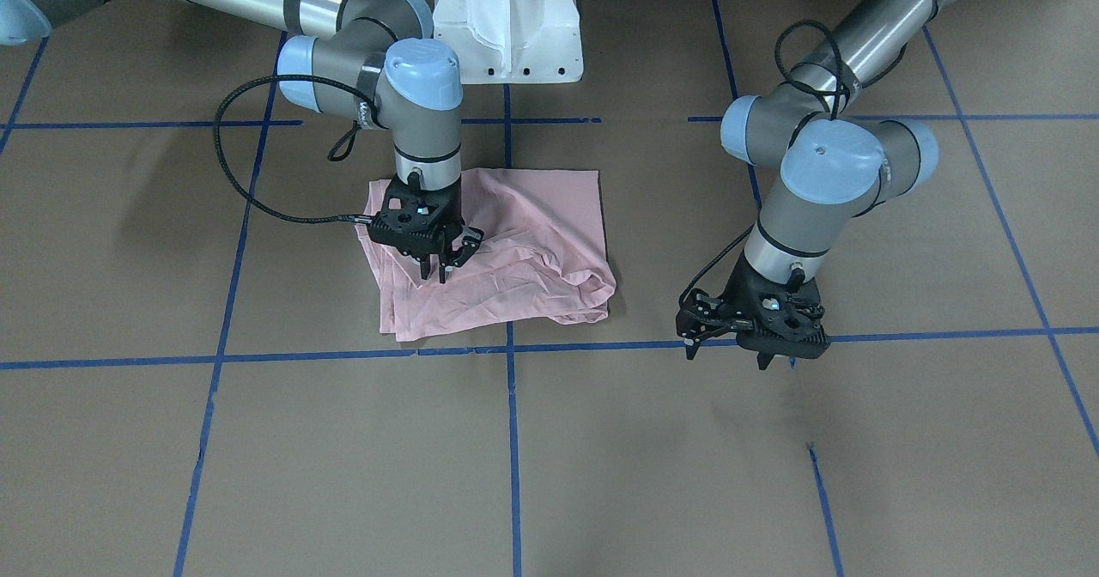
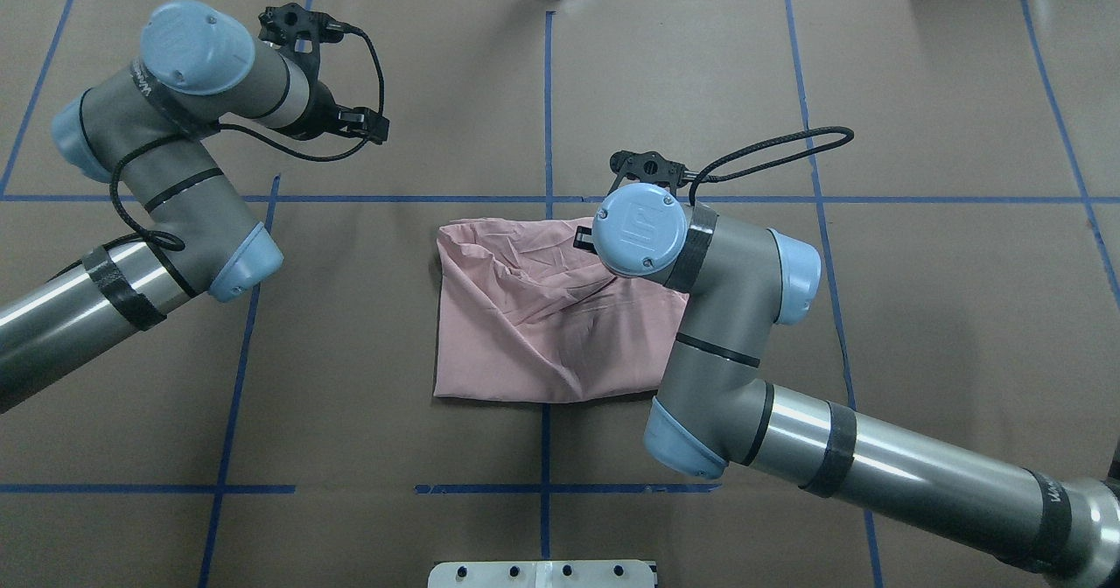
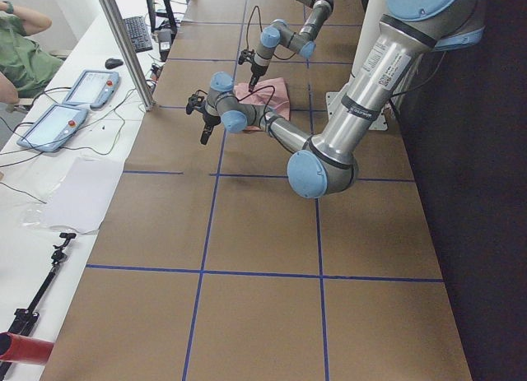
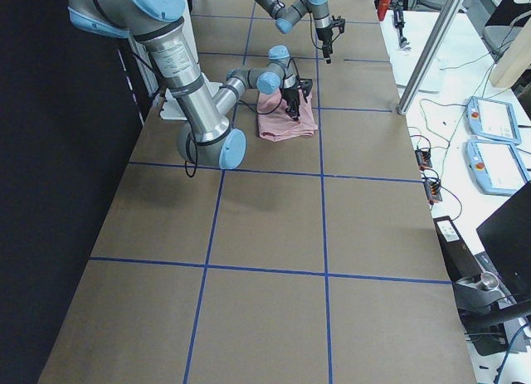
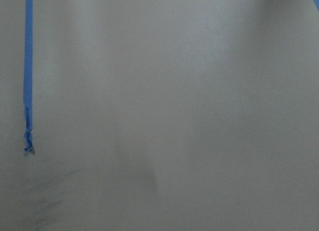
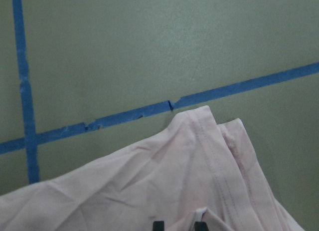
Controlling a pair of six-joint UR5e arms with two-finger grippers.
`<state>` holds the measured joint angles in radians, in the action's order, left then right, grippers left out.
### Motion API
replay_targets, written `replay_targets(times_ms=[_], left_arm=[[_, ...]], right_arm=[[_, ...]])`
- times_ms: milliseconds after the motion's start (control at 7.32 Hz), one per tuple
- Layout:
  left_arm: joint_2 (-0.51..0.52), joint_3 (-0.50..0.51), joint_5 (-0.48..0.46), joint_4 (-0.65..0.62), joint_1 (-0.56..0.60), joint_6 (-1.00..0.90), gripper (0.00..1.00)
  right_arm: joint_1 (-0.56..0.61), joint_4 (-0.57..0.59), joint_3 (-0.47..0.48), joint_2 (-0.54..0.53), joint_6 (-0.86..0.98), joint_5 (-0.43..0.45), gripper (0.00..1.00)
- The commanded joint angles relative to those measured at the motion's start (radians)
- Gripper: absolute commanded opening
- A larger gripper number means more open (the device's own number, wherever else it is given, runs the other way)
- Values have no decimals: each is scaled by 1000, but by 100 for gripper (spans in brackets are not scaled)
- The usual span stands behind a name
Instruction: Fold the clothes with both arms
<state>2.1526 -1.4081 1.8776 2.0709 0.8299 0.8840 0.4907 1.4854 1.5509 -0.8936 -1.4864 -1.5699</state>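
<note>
Table (image 1: 601, 474); T-shirt (image 6: 149, 181) corner seemingly touching tape (image 6: 134, 113)

- The T-shirt (image 1: 524, 251) lies on the desk (image 1: 644, 474), just in front of the pedestal base (image 1: 506, 36). You'll see it straddling the centre tape line (image 1: 513, 440).
- Its far corner from the base, on the robot's right, sits just beside the cross tape line (image 6: 124, 116) on your side.
- The right gripper (image 1: 446, 261) stands over the shirt's half on the robot's right, jaws pointing down at the cloth.
- The left gripper (image 1: 725, 354) hangs over bare desk toward the robot's left, well apart from the shirt and nearer you than its middle.
</note>
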Motion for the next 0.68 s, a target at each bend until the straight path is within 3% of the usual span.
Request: replay_targets(times_ms=[0,273,410,546], left_arm=[[1,-2,0,0,0,1,100],[0,-9,0,-2,0,1,100],[0,-9,0,-2,0,-2,100],[0,-9,0,-2,0,-2,100]], right_arm=[[15,0,-18,-1,6,1,30],[11,3,-28,2,-1,-2,30],[9,3,-28,5,-6,-2,7],[9,3,-28,5,-6,1,0]])
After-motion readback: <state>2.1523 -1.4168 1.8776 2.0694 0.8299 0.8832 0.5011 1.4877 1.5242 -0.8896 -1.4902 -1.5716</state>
